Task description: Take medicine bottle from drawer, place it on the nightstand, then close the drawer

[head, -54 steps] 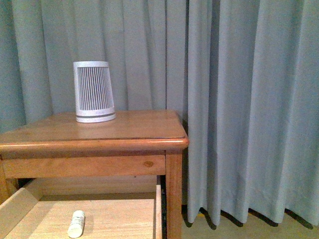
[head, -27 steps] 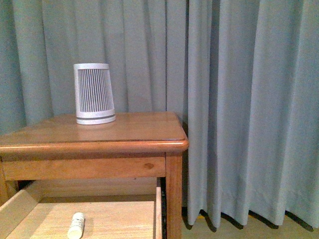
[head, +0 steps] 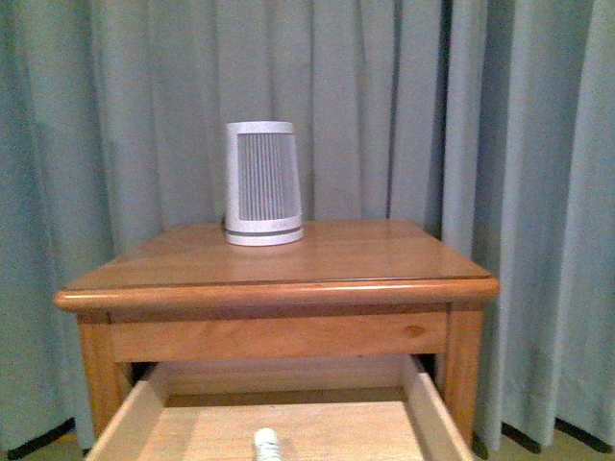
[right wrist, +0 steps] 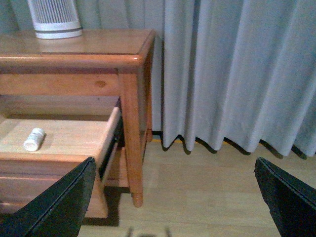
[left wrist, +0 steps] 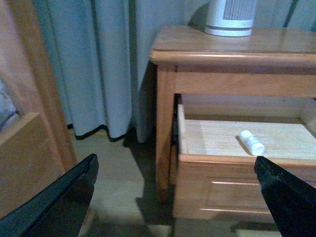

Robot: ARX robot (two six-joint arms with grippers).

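The nightstand (head: 288, 264) stands before me with its drawer (head: 144, 418) pulled open. The small white medicine bottle (head: 266, 446) lies on its side on the pale drawer floor. It also shows in the left wrist view (left wrist: 252, 142) and the right wrist view (right wrist: 34, 139). Neither arm shows in the front view. My left gripper (left wrist: 175, 197) is open and empty, low in front of the drawer's (left wrist: 237, 185) front. My right gripper (right wrist: 175, 197) is open and empty over the floor, right of the nightstand's leg (right wrist: 132, 148).
A white-grey ribbed tapered cylinder (head: 261, 182) stands at the back of the nightstand top. Grey-green curtains (head: 519, 144) hang behind and to both sides. A plain wooden post frame (left wrist: 34, 113) stands left of the nightstand. Bare wooden floor (right wrist: 197, 182) lies to the right.
The front view has swung to the left: the nightstand, off to the left before, now sits centred. The bottle lies in the same spot in the drawer.
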